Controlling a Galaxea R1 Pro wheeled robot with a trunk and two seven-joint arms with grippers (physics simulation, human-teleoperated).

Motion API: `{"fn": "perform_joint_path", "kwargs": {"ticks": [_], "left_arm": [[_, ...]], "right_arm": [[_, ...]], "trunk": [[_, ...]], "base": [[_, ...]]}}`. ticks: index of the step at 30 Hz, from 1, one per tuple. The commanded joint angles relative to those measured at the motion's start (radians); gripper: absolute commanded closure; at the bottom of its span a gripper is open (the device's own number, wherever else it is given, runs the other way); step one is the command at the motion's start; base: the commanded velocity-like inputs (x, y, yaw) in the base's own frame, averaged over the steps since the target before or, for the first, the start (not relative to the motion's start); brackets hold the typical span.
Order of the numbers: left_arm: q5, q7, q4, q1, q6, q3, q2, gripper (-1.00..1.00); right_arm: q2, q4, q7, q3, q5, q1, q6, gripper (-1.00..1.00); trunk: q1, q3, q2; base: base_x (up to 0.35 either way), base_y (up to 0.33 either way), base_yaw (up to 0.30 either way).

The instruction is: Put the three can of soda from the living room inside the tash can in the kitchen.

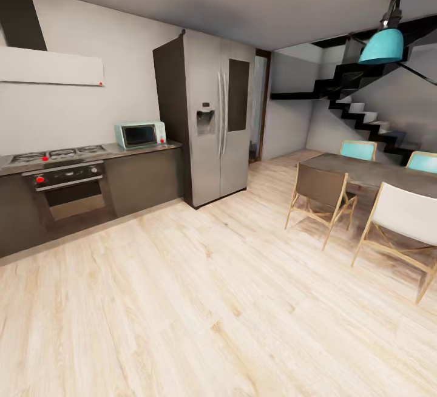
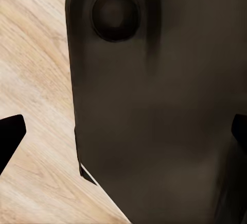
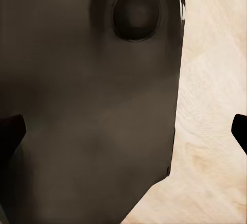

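Observation:
I am in the kitchen, on its pale wood floor [image 1: 200, 300]. The soda cans and the trash can are out of view. In the left wrist view my left gripper [image 2: 124, 134] is open, its dark fingertips [image 2: 10, 136] far apart at the picture's edges, with nothing between them; behind it are my dark body and the floor. My right gripper [image 3: 124, 131] in the right wrist view is open in the same way, holding nothing.
Dark cabinets with a built-in oven [image 1: 70, 187] and a teal microwave [image 1: 141, 135] line the left wall. The steel fridge [image 1: 215, 124] stands beyond them, next to a doorway [image 1: 260, 105]. On the right are a dining table [image 1: 376, 172], chairs [image 1: 321, 193] and a staircase [image 1: 364, 111].

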Motion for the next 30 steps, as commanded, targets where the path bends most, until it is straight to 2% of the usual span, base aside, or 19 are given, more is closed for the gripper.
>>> {"fn": "perform_joint_path", "kwargs": {"ticks": [1,4,24,30], "left_arm": [[0.000,0.000,0.000,0.000,0.000,0.000,0.000,-1.00],[0.000,-0.002,-0.017,0.010,-0.005,0.001,-0.017,-1.00],[0.000,-0.002,-0.020,0.009,-0.005,0.001,-0.017,-1.00],[0.005,-0.034,-0.054,0.033,0.025,0.008,0.012,-1.00]], "right_arm": [[0.000,0.000,0.000,0.000,0.000,0.000,0.000,-1.00],[-0.002,0.002,0.000,0.000,-0.003,-0.006,0.000,-1.00],[-0.002,0.002,0.000,0.000,-0.003,-0.006,0.000,-1.00],[-0.035,-0.032,0.028,-0.006,-0.002,-0.041,0.028,-1.00]], "trunk": [[0.000,0.000,0.000],[0.000,0.000,0.000],[0.000,0.000,0.000],[0.000,0.000,0.000]], "base": [[0.000,0.000,0.000],[0.000,0.000,0.000],[0.000,0.000,0.000],[0.000,0.000,0.000]]}}
